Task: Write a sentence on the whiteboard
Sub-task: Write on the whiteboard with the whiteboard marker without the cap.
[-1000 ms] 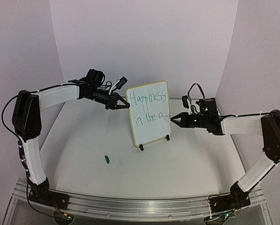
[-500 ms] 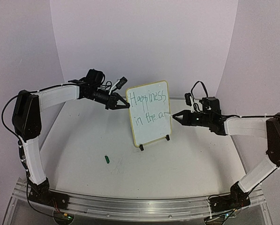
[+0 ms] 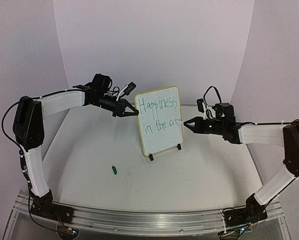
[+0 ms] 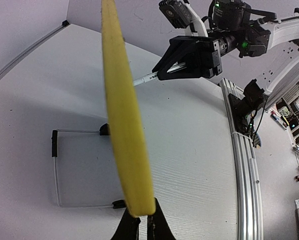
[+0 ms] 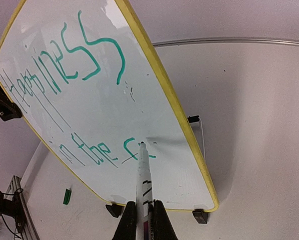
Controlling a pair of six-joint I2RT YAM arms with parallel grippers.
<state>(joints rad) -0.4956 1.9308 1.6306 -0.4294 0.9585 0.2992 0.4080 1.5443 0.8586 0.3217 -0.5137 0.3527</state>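
The whiteboard [image 3: 162, 140] stands just above the centre of the top view, upright on the table [image 3: 189, 170] and leaning back a little. The sentence [image 3: 158, 114] runs in green across its upper half: "Happiness", then "in the" and the start of another letter. The left gripper [image 3: 135, 113] is clamped on the board's left edge. The right gripper [image 3: 184, 125], at the right edge, is closed round a marker [image 3: 180, 122]. A small green cap [image 3: 114, 170] lies at lower left, well apart.

In the left wrist view we see the board edge-on as a yellow strip [image 4: 124, 125] from top centre to the bottom, where the left gripper [image 4: 141, 219] pinches the frame. The right gripper [image 4: 164, 71] points the marker [image 4: 148, 77] in from the upper right.

In the right wrist view the marker [image 5: 142, 172] rises from the bottom centre out of the closed right gripper [image 5: 143, 207], its tip touching the white face beside the last green stroke [image 5: 130, 148].

We judge the board light, thin and stiff, with a slick face. On two small feet [image 5: 199, 216] it would slide or tip under pen pressure. We would grip the frame, never the inked face.
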